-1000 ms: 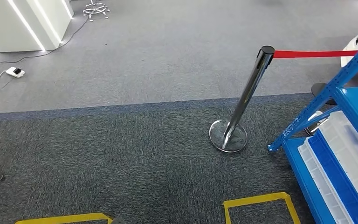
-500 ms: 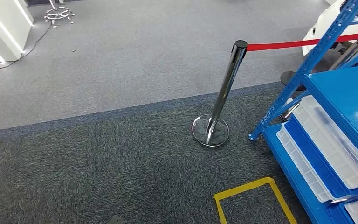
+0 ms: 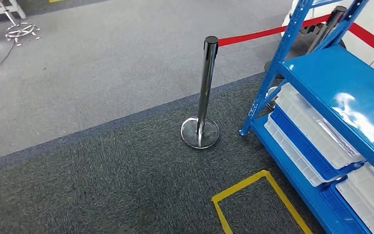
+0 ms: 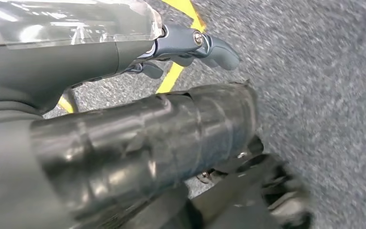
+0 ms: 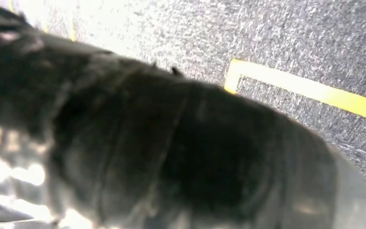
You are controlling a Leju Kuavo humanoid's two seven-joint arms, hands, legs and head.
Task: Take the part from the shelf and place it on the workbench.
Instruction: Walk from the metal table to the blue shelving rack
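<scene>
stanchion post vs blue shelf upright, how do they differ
The stanchion post is round, shiny chrome and stands on a disc base; the shelf upright is blue, perforated, and part of the rack frame. The post carries a red belt; the upright carries shelves. Both stand on the dark carpet.

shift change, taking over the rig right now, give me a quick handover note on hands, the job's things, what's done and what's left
Left hand: hangs over the carpet near yellow floor tape; nothing visible in it, but whether it is open is hard to tell.
Right hand: its wrist view is dark and blurred, state cannot be told.
Shelf: blue rack on the right of the head view, with white trays on its lower levels. No part can be made out.
A stanchion with a red belt stands beside the rack.
Done: nothing picked, as far as the pictures show.
Left: reach the shelf, take the part, put it on the workbench.
</scene>
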